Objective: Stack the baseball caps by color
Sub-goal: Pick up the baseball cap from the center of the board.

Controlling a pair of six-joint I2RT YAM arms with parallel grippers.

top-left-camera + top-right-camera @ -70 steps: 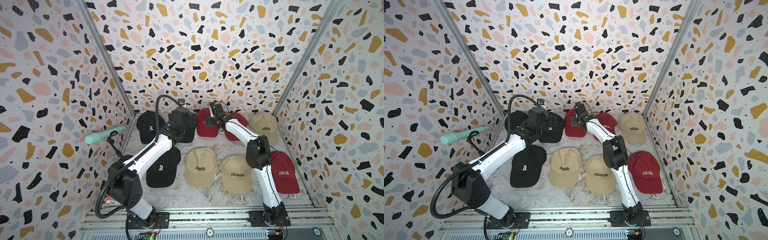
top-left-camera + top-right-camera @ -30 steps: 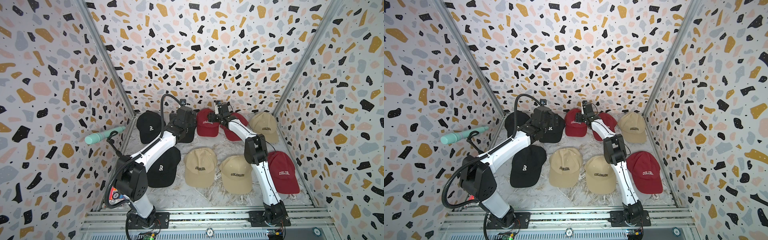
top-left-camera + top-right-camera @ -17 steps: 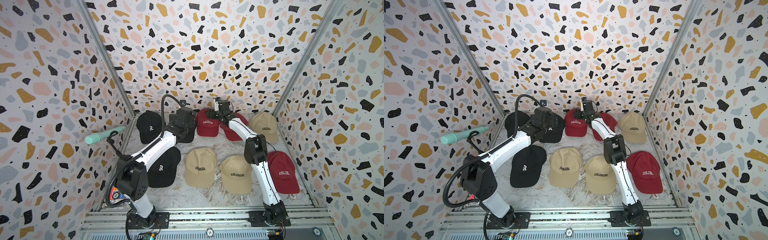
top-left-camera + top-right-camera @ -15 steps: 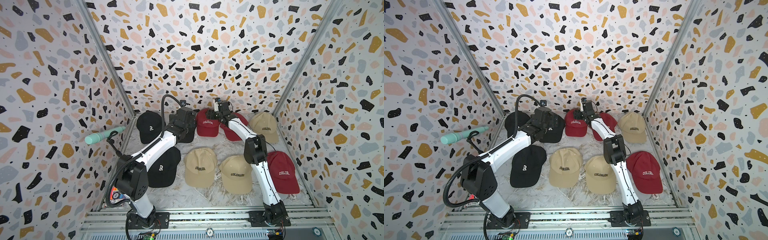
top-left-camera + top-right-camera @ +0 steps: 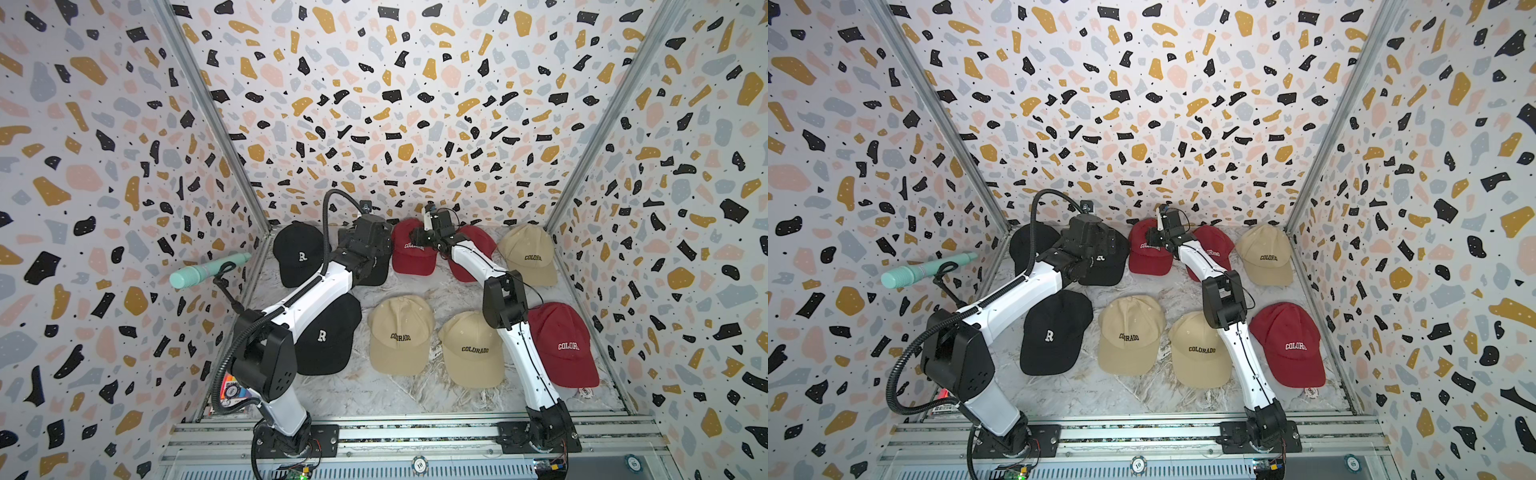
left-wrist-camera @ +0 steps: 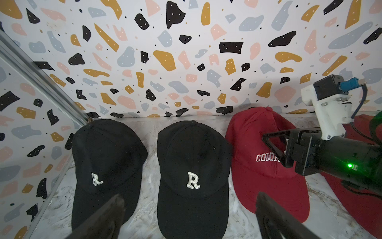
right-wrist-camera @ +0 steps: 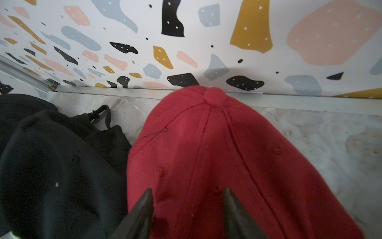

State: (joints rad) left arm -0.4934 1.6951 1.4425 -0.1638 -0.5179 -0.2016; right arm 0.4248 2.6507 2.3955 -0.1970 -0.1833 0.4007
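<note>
Nine baseball caps lay on the marbled floor (image 5: 415,399). Back row from the robot's left: corner black cap (image 5: 297,253), middle black cap (image 5: 1100,266), back red cap (image 5: 413,253), second red cap (image 5: 478,245), back tan cap (image 5: 528,253). Front row: front black cap (image 5: 328,336), left front tan cap (image 5: 399,332), right front tan cap (image 5: 473,349), front red cap (image 5: 561,340). In a top view the left arm hid most of the middle black cap. The left wrist view gave me its whole front and white "R", plus the left gripper (image 6: 189,201) over its brim, spread wide, released, holding nothing. That view also caught the right gripper (image 6: 277,149) side-on at the back red cap, covering the end of its lettering. Only the right wrist view showed its dark tips (image 7: 148,196) set on that cap's crown below the top button, partly apart with red fabric between. I could not tell whether the cloth was pinched. It also showed a black strap just beside the red crown, which neither top view showed.
</note>
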